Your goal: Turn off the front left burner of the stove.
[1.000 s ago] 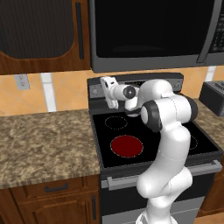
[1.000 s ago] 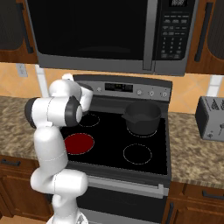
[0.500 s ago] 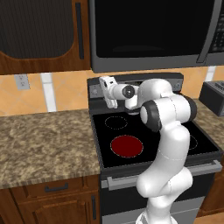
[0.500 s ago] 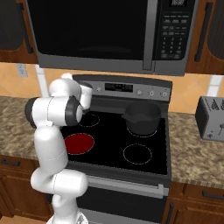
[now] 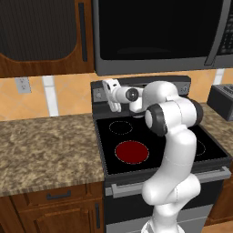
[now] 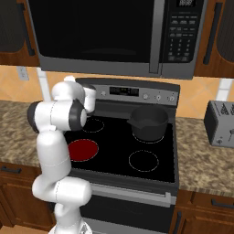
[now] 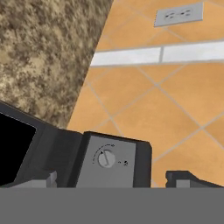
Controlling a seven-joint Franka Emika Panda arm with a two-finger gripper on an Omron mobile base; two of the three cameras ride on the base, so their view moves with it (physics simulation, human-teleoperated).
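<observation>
Front left burner (image 5: 132, 152) glowing solid red on stove (image 6: 151, 171); gripper (image 5: 110, 94) jaws apart, near far-left knob (image 7: 106, 159).

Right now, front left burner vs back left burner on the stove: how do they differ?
The front left burner is a solid glowing red disc; the back left burner is just a thin white ring on dark glass. The front left burner looks larger than the back left one. The front one lies near the stove's front edge, the back one close to the rear panel, beside the open claw. Both are flat, bare circles on the same black cooktop.
</observation>
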